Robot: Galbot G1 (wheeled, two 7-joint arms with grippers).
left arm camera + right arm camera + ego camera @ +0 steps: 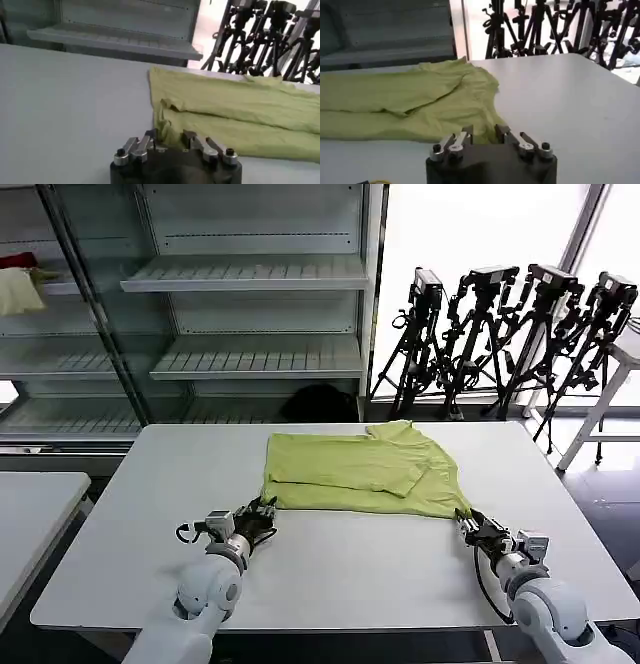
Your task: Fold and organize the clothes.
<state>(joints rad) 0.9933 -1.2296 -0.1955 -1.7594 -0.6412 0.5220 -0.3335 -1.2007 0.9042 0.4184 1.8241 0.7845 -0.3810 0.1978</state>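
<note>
printed side of lime yellow-green cotton T-shirt (362, 472) not visible, its folded-under layers hidden, far part cut off in left wrist view, fingertips of left gripper (168, 141) partly covered by cloth edge

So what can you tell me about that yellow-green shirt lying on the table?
The T-shirt is lime yellow-green, soft and cotton-like, lying flat and partly folded on the white table, with a sleeve laid over its body. No print shows on the side facing up. It sits toward the table's far side. The left claw is at its near left corner, and the right claw at its near right corner, the left at the hem's edge and the right at the shoulder end.
</note>
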